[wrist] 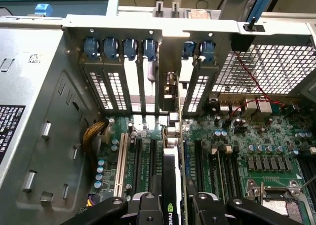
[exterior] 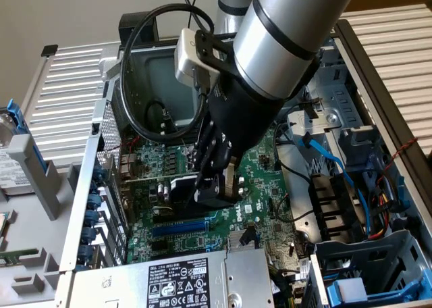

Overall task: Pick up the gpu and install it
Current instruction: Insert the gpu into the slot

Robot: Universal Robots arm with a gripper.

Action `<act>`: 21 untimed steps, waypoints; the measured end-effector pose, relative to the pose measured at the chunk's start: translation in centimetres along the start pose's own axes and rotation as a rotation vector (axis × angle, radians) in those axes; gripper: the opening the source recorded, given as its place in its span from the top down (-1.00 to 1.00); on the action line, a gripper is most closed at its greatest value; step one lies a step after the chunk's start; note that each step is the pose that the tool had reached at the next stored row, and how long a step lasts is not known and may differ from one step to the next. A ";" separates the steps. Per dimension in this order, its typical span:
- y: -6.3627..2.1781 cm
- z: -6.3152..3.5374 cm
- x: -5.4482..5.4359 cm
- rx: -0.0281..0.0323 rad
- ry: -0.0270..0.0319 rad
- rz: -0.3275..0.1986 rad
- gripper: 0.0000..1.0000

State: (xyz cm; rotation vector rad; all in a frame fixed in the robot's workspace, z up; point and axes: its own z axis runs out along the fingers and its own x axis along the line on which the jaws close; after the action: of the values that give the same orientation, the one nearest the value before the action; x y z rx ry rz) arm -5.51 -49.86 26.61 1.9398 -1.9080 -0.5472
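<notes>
The gripper (exterior: 217,181) is pinching the gpu (exterior: 181,188), its fingers (wrist: 148,210) pressing against the two faces of the card, so the pick-up part of the job is looking done. In the exterior view the card is sitting on edge in the middle of the frame, low over the green motherboard (exterior: 270,180) inside the open computer case (exterior: 74,220), just above the empty blue expansion slot (exterior: 179,228) and the power supply (exterior: 175,281).

The wrist view is showing the gpu (wrist: 170,178) edge-on, running away from the gripper (wrist: 175,207) toward the rear wall. Its bracket end is lining up with the open bay between the perforated slot covers (wrist: 106,87).

Whether the gold edge connector is fully seated in a slot I cannot tell. With the gripper clamping the card, I am judging the install as under way, not finished.
</notes>
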 end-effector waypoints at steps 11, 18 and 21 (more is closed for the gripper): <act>-0.12 0.16 -1.1 -0.0010 0.0279 0.017 0.44; -0.11 0.73 -1.1 -0.0003 0.0280 0.017 0.44; 0.02 1.46 -1.2 0.0009 0.0281 0.017 0.44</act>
State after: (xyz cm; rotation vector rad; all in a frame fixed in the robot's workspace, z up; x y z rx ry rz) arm -6.29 -48.68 25.39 1.9204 -1.9056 -0.5117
